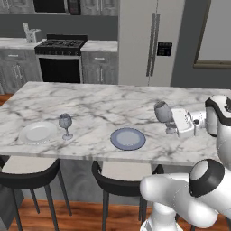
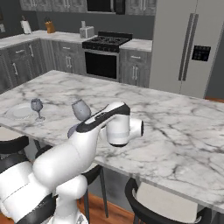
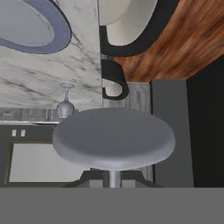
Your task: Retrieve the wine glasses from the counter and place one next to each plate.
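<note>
My gripper (image 1: 172, 127) is shut on the stem of a grey-blue wine glass (image 1: 163, 111), held tilted just above the long marble island (image 1: 90, 101), to the right of the blue-grey plate (image 1: 128, 138). In the hand view the held glass's round foot (image 3: 113, 138) looms close above my gripper (image 3: 113, 178), with the blue-grey plate (image 3: 30, 26) beyond. The other wine glass (image 1: 66, 126) stands upright right of the white plate (image 1: 38, 132). From the right base view the held glass (image 2: 81, 109) rises behind my arm, and the standing glass (image 2: 37, 107) is beside the white plate (image 2: 22, 111). The counter is in view.
Black stools with pale seats (image 1: 29, 169) (image 1: 122, 173) stand tucked under the island's near edge. A stove (image 1: 61, 56) and a steel fridge (image 1: 151, 43) line the back wall. The island's far half and right side are bare marble.
</note>
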Controlling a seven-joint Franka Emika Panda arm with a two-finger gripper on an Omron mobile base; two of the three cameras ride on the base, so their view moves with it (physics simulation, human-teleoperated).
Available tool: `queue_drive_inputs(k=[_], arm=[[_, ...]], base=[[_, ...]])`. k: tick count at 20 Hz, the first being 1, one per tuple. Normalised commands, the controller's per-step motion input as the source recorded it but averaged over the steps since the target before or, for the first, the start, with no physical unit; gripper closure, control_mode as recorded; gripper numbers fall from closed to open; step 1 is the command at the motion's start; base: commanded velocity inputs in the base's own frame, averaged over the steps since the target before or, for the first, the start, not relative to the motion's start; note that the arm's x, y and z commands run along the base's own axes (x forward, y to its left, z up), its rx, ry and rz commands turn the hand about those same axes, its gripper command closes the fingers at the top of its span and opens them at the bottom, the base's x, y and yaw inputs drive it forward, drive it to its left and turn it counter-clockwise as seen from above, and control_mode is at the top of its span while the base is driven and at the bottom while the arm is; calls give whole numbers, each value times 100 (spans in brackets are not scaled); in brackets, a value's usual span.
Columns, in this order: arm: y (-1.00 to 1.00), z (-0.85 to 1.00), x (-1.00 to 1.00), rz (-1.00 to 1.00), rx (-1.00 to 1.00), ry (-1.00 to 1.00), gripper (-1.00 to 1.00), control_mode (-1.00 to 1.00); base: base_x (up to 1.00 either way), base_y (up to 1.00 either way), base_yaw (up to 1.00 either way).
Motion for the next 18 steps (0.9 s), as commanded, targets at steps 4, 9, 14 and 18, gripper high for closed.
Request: queue_drive_inputs(k=[4,9,14,18], arm=[[-11,-34,38,0,0,0,100,-100],[-6,-33,39,0,0,5,100,-100],[0,-27,38,0,0,6,100,-100],[0,-7,16,0,0,3,100,-100]], base=[[0,0,0],[0,0,0],[0,0,0],[0,0,0]])
